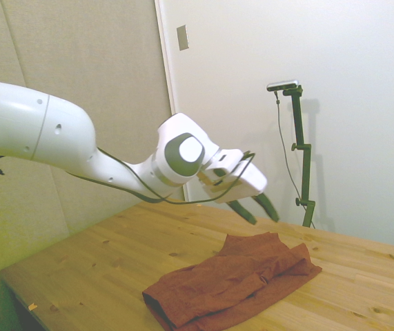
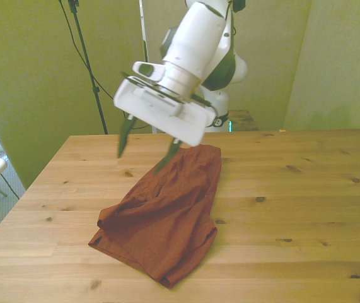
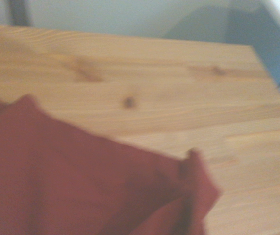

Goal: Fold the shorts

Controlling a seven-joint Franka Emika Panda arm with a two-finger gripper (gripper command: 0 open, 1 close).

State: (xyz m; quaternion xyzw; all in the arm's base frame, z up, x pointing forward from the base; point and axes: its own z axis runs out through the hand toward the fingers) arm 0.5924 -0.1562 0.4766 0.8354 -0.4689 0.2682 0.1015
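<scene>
Side view is showing you the white two-finger gripper point(image 1: 260, 209) hanging in the air above the rust-red soft fabric shorts point(image 1: 234, 281), clear of the cloth and not touching it. Its two dark fingers point(image 1: 242, 212) are standing spread well apart, and nothing is sitting between them. The shorts are lying on the light wooden table point(image 1: 100, 265) as a rumpled, partly doubled-over heap, with one edge folded back on itself along the top and a thick rolled fold at the end nearest that camera.

From the front view you are seeing the gripper point(image 2: 147, 149) tilted, its fingertips pointing down over the far end of the shorts point(image 2: 161, 218) and toward the front view's left of them. The fabric is running in a long band from the table's point(image 2: 293, 196) middle toward the near edge, leaning to the front view's left as it comes closer, with a raised crease crossing it about halfway along.

In the wrist view you are looking at a blurred corner of the shorts point(image 3: 81, 186) lying on the bare wood point(image 3: 144, 73), with a small peak of cloth sticking up at one side.
</scene>
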